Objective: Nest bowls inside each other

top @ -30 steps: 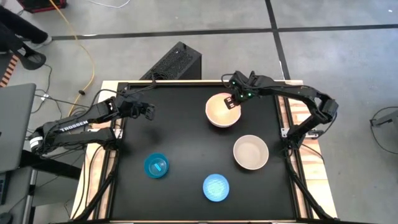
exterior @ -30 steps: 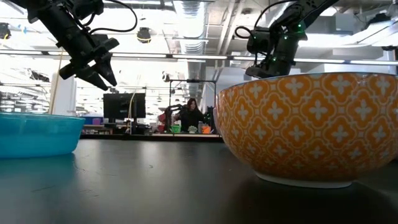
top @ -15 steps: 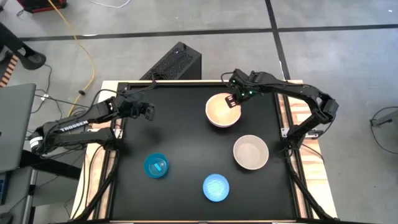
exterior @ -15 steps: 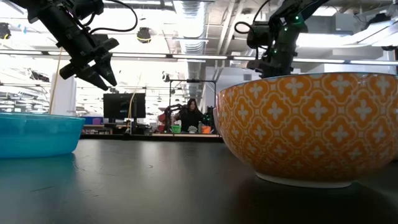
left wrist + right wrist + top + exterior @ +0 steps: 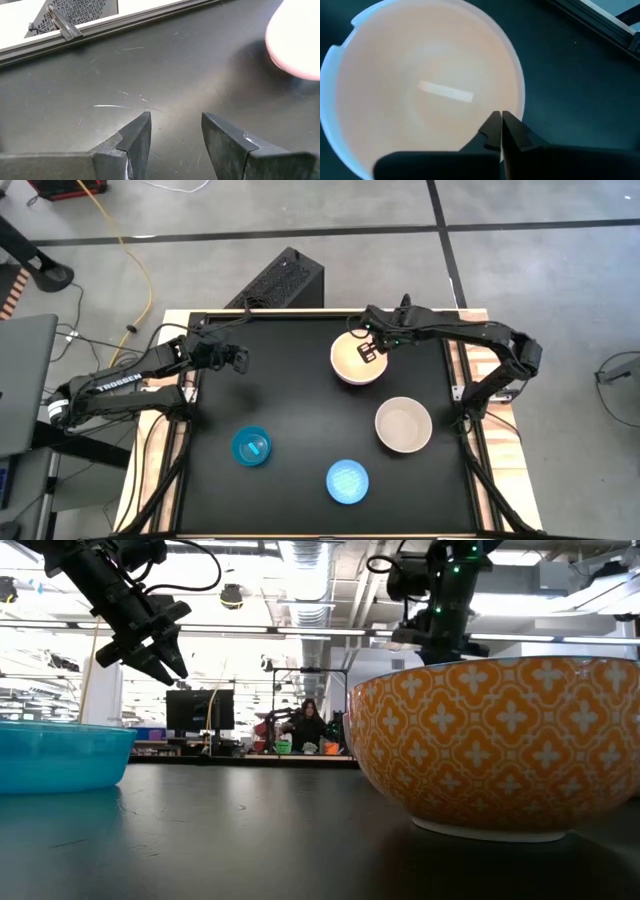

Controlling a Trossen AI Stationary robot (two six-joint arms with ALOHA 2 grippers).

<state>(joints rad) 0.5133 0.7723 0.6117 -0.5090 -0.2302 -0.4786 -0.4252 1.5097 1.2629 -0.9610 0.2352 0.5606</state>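
A pale pink bowl [image 5: 352, 363] with a white rim [image 5: 517, 75] stands on the black table at the far right; its outer wall [image 5: 295, 45] shows pink. My right gripper [image 5: 366, 350] hovers shut just above its rim [image 5: 501, 116] and touches nothing. A beige bowl [image 5: 403, 425] stands nearer the right edge. Two bright blue bowls [image 5: 251, 447] [image 5: 348, 482] stand near the front. My left gripper [image 5: 240, 360] hangs open over bare table at the far left [image 5: 175, 117].
A raised frame [image 5: 460, 395] runs round the black tabletop. Bare table lies between the left gripper and the blue bowls. A black perforated box [image 5: 280, 280] stands on the floor beyond the far edge. A person sits far off in the room [image 5: 305, 725].
My right gripper has risen from the pink bowl's far-right rim and shifted a little toward the table's left over the bowl. Its fingers have come together. The bowl has stayed in place.
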